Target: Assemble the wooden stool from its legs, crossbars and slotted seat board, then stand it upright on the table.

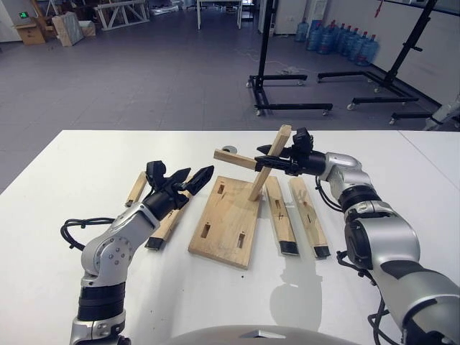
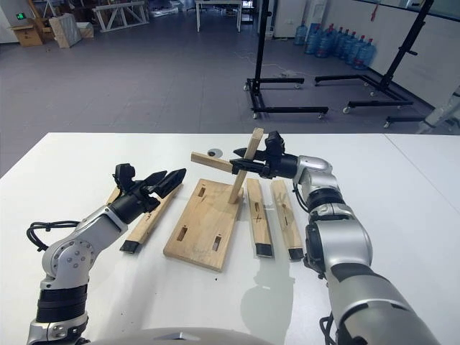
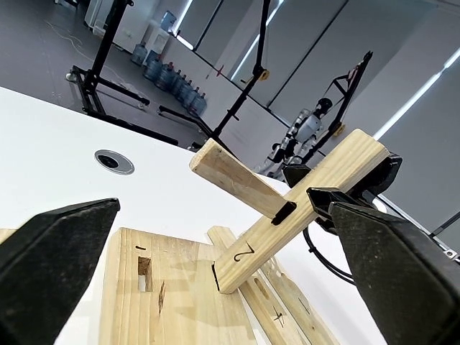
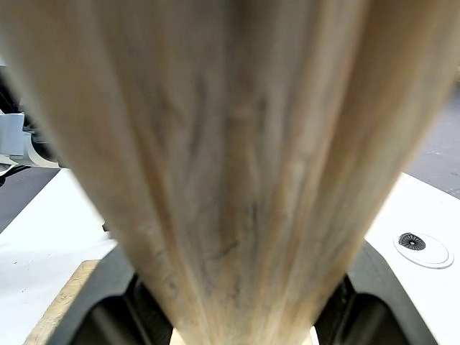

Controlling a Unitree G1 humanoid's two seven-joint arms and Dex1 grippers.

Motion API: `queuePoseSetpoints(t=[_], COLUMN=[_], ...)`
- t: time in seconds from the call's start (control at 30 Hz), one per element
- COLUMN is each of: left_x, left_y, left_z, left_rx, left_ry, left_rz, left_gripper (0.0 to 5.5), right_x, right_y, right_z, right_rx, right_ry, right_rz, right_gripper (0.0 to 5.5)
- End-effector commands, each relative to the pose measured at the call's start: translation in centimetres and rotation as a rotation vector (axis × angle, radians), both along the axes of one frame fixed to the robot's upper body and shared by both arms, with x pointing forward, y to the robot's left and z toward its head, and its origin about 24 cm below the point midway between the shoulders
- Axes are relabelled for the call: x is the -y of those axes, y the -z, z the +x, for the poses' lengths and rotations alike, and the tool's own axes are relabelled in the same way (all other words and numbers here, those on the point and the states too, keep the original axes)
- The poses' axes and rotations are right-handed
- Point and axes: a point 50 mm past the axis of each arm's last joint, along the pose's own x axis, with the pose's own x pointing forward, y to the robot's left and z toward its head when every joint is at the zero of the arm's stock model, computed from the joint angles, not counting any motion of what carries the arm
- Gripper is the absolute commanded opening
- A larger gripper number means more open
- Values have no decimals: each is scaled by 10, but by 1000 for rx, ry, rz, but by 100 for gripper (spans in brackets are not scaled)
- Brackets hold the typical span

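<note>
The right hand (image 1: 274, 159) was clamped on a leg (image 1: 259, 184) just above where a crossbar's end met its side. The leg leaned with its foot on the far right corner of the seat board (image 1: 215, 226), which lay flat on the table (image 1: 57, 187). Whether the foot sat in its slot could not be told.

The other three slots (image 1: 205, 230) looked unfilled. Two more legs (image 1: 280, 215) lay beside the board on the right.

The left hand (image 1: 194, 180) hung wide open over another leg (image 1: 164, 228) left of the board, with a short piece (image 1: 136, 188) beyond it.

The wood was probably light, stiff and dry, so not slippery or fragile. The crossbar joint might work loose, so a hold on the leg close to that joint seemed wise.
</note>
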Motion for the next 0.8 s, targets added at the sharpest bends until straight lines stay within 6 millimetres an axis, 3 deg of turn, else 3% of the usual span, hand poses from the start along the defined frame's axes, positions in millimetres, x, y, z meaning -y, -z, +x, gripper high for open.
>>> queuePoseSetpoints(t=[0.03,0.07,0.1,0.43,0.63,0.8], left_x=[1,1,1,1,-1,-7], left_y=[1,1,1,2,1,-3], left_z=[-1,-1,-1,-1,-1,1], left_rx=[-9,-9,-10,-17,-18,-7], left_ry=[3,3,2,1,-6,-29], left_rz=[12,12,11,9,11,14], left_gripper=[535,535,540,540,540,540], right_x=[-3,-2,-2,-1,20,53], right_y=[49,48,48,42,37,18], right_z=[-20,-19,-18,-14,-16,-23], right_rx=[-199,-202,-198,-186,-130,-73], right_ry=[-3,11,29,57,53,44], right_rz=[-75,-64,-55,-32,-138,-155], right_gripper=[206,206,243,412,530,530])
